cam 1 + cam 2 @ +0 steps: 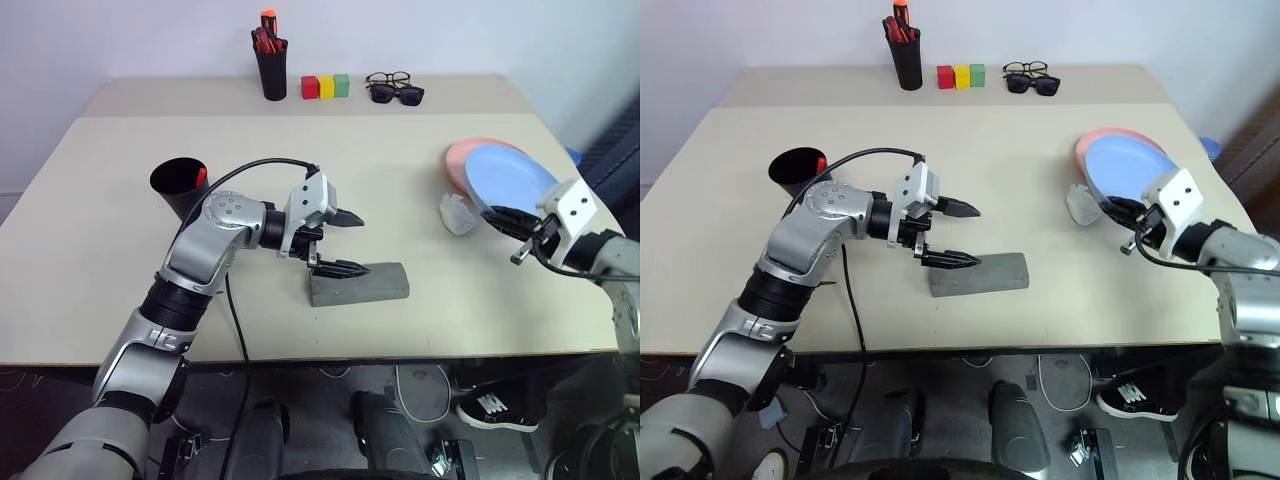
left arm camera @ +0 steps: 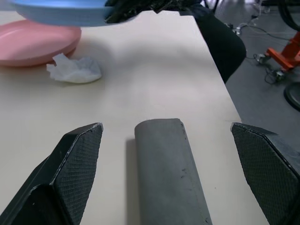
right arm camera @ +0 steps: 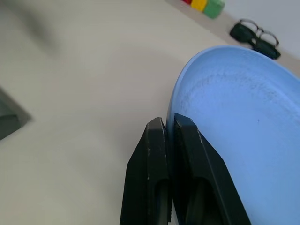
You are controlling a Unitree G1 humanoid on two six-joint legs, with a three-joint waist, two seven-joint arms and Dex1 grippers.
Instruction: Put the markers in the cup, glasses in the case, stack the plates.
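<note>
1. Holding the blue plate [image 1: 510,178] by its near rim, lifted and tilted above the pink plate [image 1: 472,153] at the table's right side; right gripper [image 1: 508,217] pinched tight on that rim.
2. Best centred over the pink one, levelled, lowered flat before letting go.
3. Worth steering wide of the crumpled tissue [image 1: 458,212] just beside.
4. Spread wide over the closed grey case [image 1: 360,283], left gripper [image 1: 335,243], gripping nothing.

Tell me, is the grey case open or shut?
Shut: the grey case lies flat on the table, lid down, no gap showing.
</note>
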